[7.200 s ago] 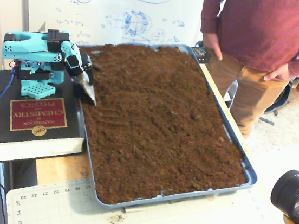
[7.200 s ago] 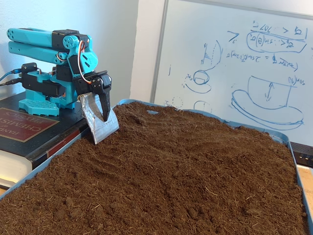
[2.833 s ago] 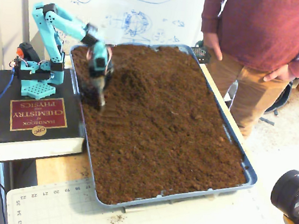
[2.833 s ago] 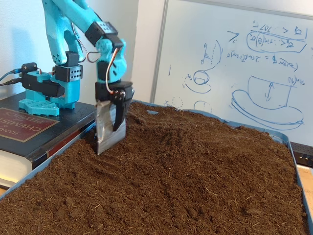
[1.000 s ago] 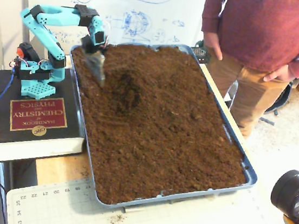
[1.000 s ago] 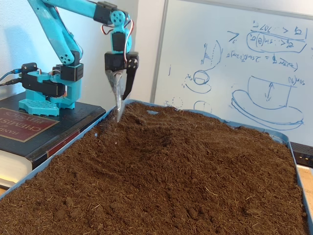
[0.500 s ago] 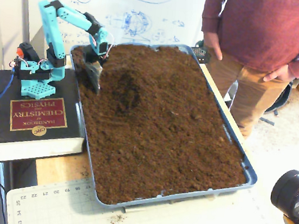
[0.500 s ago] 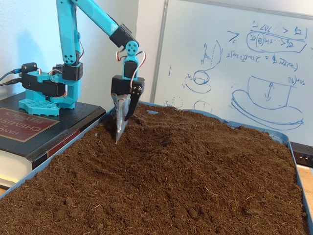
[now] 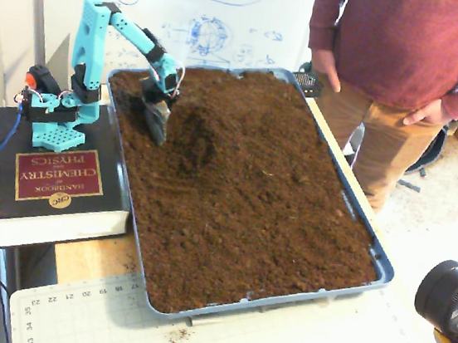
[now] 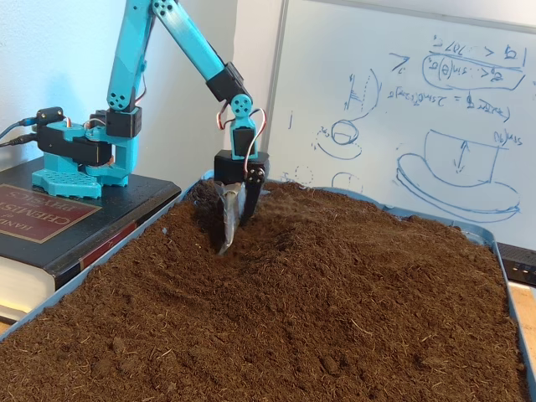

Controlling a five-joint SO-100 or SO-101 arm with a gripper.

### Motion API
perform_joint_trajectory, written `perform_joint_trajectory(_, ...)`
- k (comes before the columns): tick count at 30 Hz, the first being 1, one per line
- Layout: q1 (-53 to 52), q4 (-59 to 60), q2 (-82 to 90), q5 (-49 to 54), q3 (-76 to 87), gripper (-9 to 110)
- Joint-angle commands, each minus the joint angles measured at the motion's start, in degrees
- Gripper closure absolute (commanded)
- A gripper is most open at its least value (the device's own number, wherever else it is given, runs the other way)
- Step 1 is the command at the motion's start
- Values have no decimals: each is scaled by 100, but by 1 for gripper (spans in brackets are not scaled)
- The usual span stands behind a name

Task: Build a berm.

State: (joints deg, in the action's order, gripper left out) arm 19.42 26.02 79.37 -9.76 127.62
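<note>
Loose dark-brown soil fills a blue tray (image 9: 358, 231) (image 10: 474, 234). The berm is only a short, low hump of soil (image 9: 219, 113) (image 10: 295, 211) at the tray's far left, seen in both fixed views. A darker hollow (image 9: 193, 150) (image 10: 270, 244) lies beside it. My gripper (image 9: 157, 127) (image 10: 233, 235) points straight down just left of the hollow. It carries a flat silver scoop blade (image 10: 224, 223) whose tip is in the soil. The black finger (image 10: 248, 198) lies close against the blade, so the gripper looks shut with nothing between the jaws.
The teal arm base (image 9: 52, 112) stands on a thick black book (image 9: 51, 187) left of the tray. A person (image 9: 396, 67) stands at the tray's far right corner. A whiteboard (image 10: 402, 109) is behind; a camera lens (image 9: 450, 301) and cutting mat (image 9: 78, 312) are in front.
Since a second ago the gripper came down from above the tray's back-left corner and shifted right, pushing the blade tip into the soil beside the hollow.
</note>
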Motion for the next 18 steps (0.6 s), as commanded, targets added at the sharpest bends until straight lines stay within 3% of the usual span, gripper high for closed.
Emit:
perform_joint_trajectory(1,-308,-677,123,-290,-1433,101)
perform_joint_trajectory(10,-773,-668,923,-316,-1424,101)
perform_joint_trajectory(18,-1063,-668,2232,-308,-413,101)
